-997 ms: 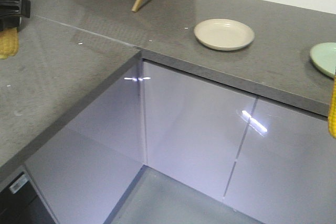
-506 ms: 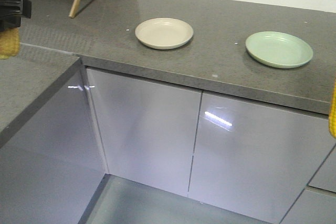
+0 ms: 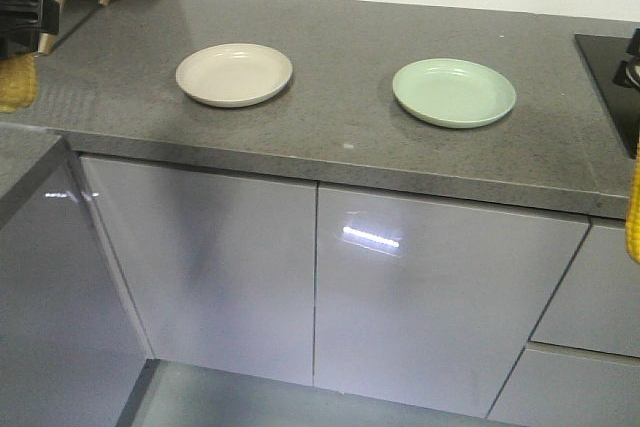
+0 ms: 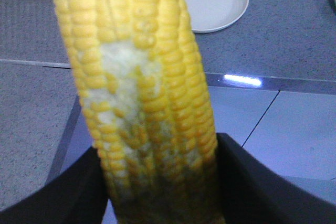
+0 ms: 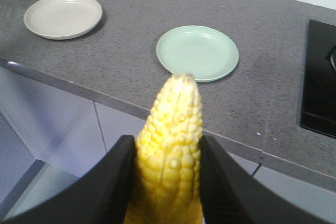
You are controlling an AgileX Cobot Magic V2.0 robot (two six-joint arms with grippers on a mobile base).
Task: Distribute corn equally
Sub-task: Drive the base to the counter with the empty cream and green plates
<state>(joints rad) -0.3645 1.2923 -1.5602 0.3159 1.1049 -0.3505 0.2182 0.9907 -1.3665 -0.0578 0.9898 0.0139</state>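
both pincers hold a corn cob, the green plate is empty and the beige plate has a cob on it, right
No: the front-facing view shows the beige plate empty too. The rest holds: green plate empty, left pincer and right pincer each holding a corn cob.

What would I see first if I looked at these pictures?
Two big yellow corn cobs jump out: the left cob fills the left wrist view, squeezed in the left gripper, and the right cob pokes up from the right gripper. Behind them, two empty plates sit apart on the grey counter: the beige plate to the left, the green plate to the right.
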